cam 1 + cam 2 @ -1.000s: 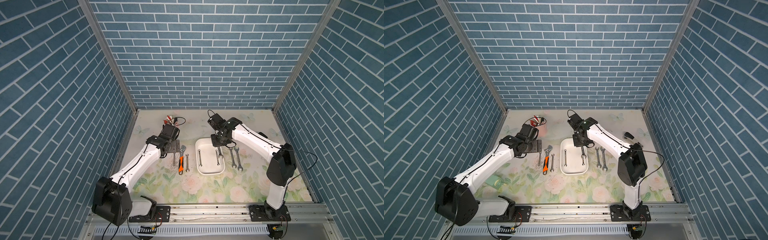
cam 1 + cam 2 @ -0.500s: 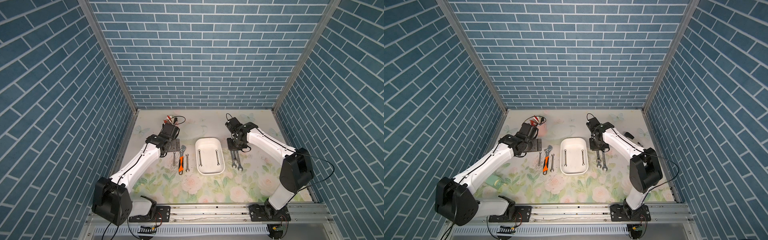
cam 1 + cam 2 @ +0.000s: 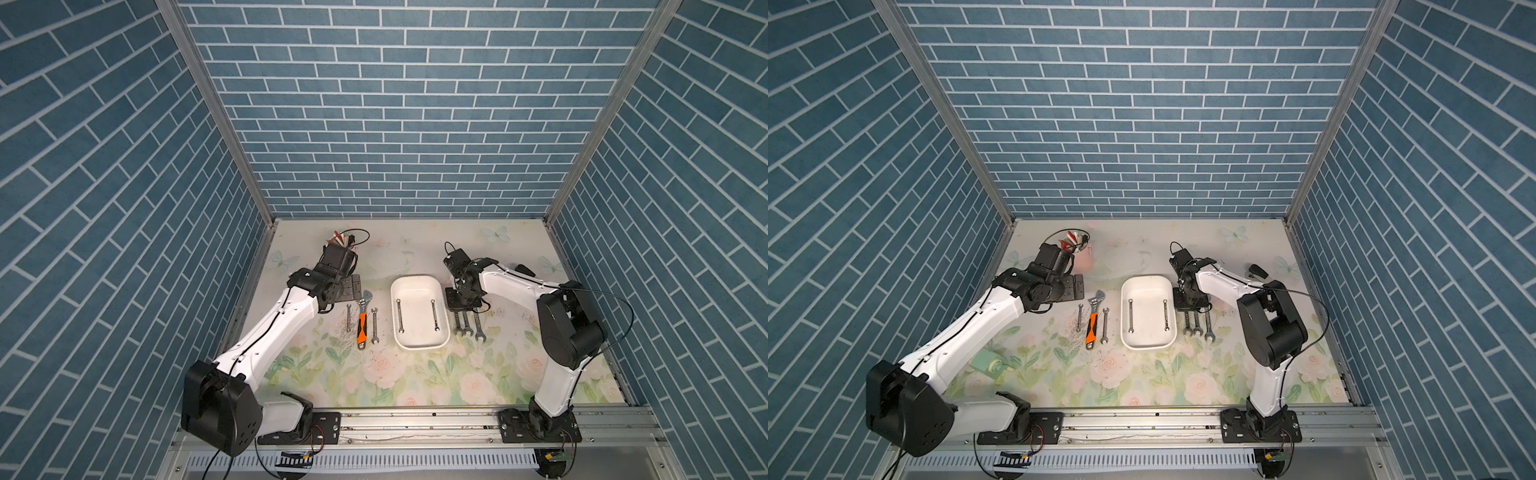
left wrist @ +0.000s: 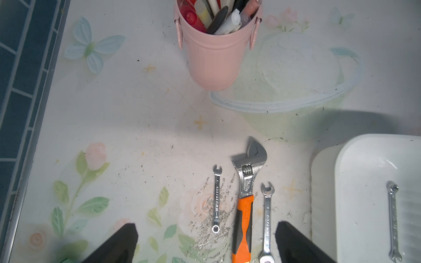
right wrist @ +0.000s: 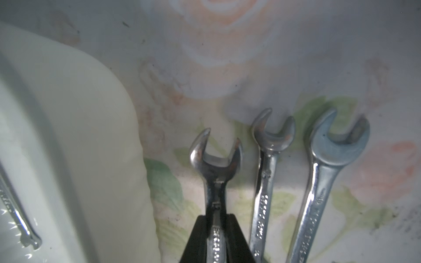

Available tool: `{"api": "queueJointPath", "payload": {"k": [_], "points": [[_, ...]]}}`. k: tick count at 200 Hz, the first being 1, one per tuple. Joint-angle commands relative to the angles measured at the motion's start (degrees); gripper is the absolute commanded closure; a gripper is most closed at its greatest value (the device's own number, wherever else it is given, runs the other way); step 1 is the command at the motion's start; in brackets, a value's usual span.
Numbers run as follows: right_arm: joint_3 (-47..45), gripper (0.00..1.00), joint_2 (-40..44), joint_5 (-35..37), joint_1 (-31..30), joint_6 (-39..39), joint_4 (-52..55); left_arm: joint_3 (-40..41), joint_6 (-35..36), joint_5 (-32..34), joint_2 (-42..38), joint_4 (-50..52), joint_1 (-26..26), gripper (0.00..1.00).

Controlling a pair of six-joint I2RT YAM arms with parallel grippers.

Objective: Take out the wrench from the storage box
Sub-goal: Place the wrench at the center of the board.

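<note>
The white storage box (image 3: 419, 341) (image 3: 1147, 341) sits mid-table with two slim wrenches (image 3: 400, 316) (image 3: 434, 315) lying in it. Just right of the box, my right gripper (image 3: 462, 306) (image 5: 216, 216) is shut on the shank of a wrench (image 5: 215, 166), which is down at the mat. That wrench (image 3: 1187, 325) lines up with two other wrenches (image 5: 272, 141) (image 5: 337, 145) lying alongside. My left gripper (image 3: 353, 289) (image 4: 206, 224) is open above the mat left of the box, nothing between its fingers.
Left of the box lie a small wrench (image 4: 216, 200), an orange-handled adjustable wrench (image 4: 246, 193) and another wrench (image 4: 267, 216). A pink cup of pens (image 4: 211, 57) stands at the back left. A green roll (image 3: 988, 362) and a black object (image 3: 1258, 272) lie near the sides.
My right arm swung from over the box to its right side with the wrench and came down beside the two wrenches there. The left arm stayed almost still.
</note>
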State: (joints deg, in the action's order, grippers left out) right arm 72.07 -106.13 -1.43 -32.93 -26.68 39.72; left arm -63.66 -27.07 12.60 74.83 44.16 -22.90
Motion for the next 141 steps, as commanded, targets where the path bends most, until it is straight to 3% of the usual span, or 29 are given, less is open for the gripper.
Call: {"api": "queueJointPath", "payload": {"k": [1, 32, 63, 111, 141], "points": [[-0.5, 0.88, -1.3, -0.8, 0.2, 0.8, -2.1, -1.5, -1.5, -1.9, -1.9, 0.4, 0.0, 0.0], [-1.4, 0.87, -2.2, -0.7, 0.1, -0.2, -2.8, -1.5, -3.0, -3.7, -3.1, -0.5, -0.1, 0.0], [-1.6, 0.74, -2.2, -0.2, 0.1, -1.5, -2.5, -1.6, -5.0, -4.3, -3.6, -1.6, -2.0, 0.0], [-1.0, 0.64, 1.7, 1.1, 0.7, -2.5, -0.2, -4.1, -10.0, -0.4, -2.8, -3.4, -9.8, 0.01], [-1.0, 0.62, 7.5, 2.4, 1.6, -2.6, 2.4, -7.1, -14.0, 3.8, -0.4, -5.2, -17.5, 0.01]]}}
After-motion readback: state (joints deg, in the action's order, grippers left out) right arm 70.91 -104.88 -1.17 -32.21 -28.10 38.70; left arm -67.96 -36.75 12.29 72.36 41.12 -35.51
